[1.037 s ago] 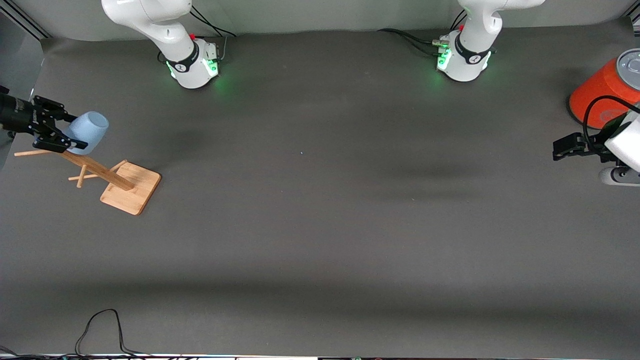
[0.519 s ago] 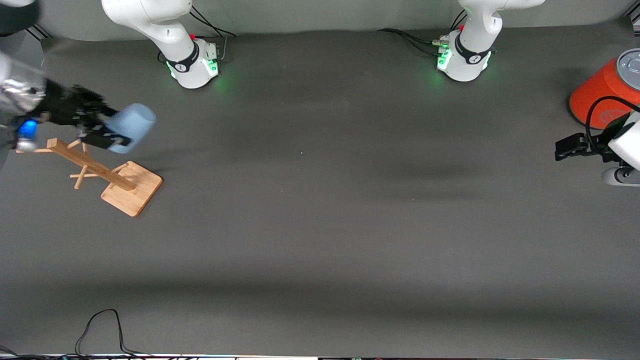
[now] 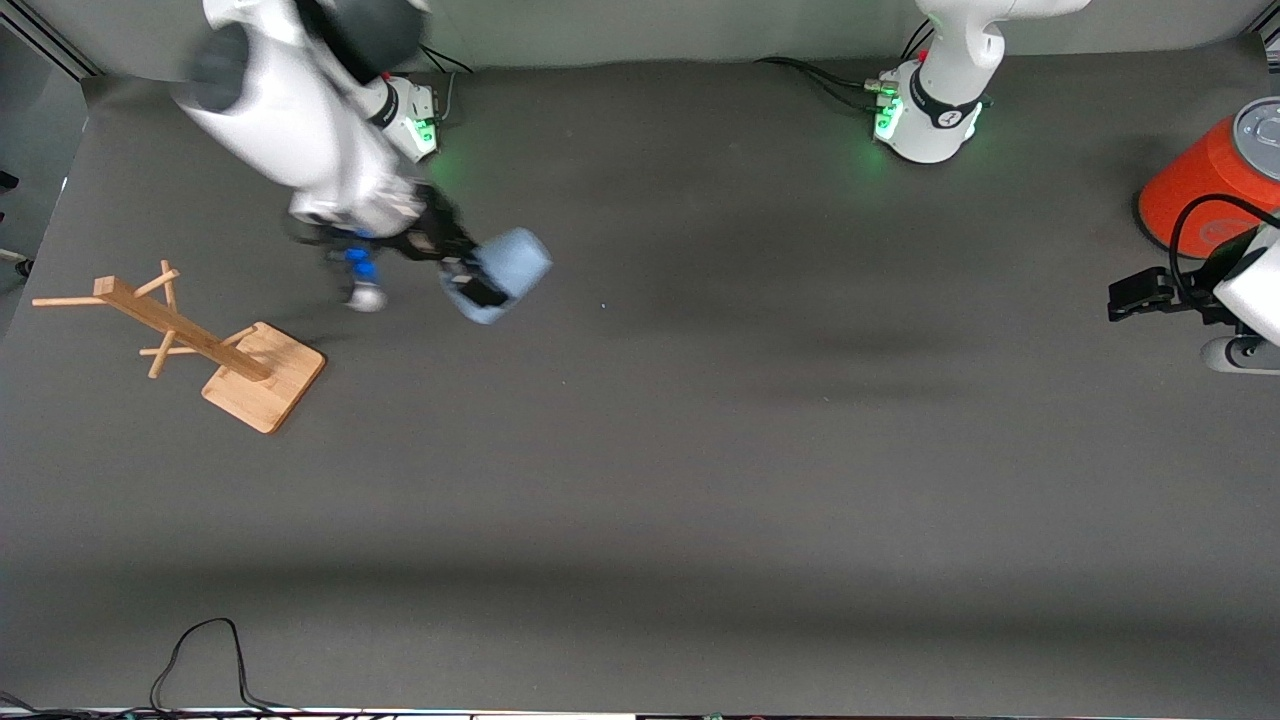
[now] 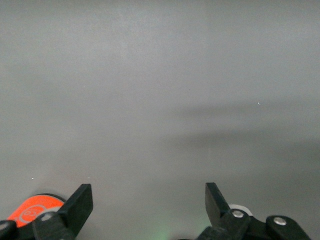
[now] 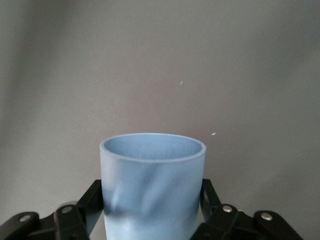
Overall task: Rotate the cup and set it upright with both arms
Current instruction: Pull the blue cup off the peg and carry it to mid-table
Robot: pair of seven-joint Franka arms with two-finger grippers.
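Observation:
My right gripper (image 3: 478, 284) is shut on the light-blue cup (image 3: 512, 262) and holds it tilted on its side in the air, over the table between the wooden rack and the table's middle. In the right wrist view the cup (image 5: 152, 175) fills the space between the black fingers (image 5: 94, 199), with its round end pointing away from the gripper (image 5: 152, 202). My left gripper (image 3: 1125, 296) is open and empty and waits high at the left arm's end, beside the orange-red can. In the left wrist view that gripper (image 4: 148, 202) has its jaws wide apart with nothing between them.
A wooden peg rack (image 3: 205, 348) on a square base stands at the right arm's end. The orange-red can (image 3: 1205, 185) with a grey lid stands at the left arm's end and also shows in the left wrist view (image 4: 31, 214). A black cable (image 3: 200, 650) lies at the front edge.
The right arm has swung the cup away from over the wooden rack toward the table's middle, still gripping it. The left arm has stayed almost still.

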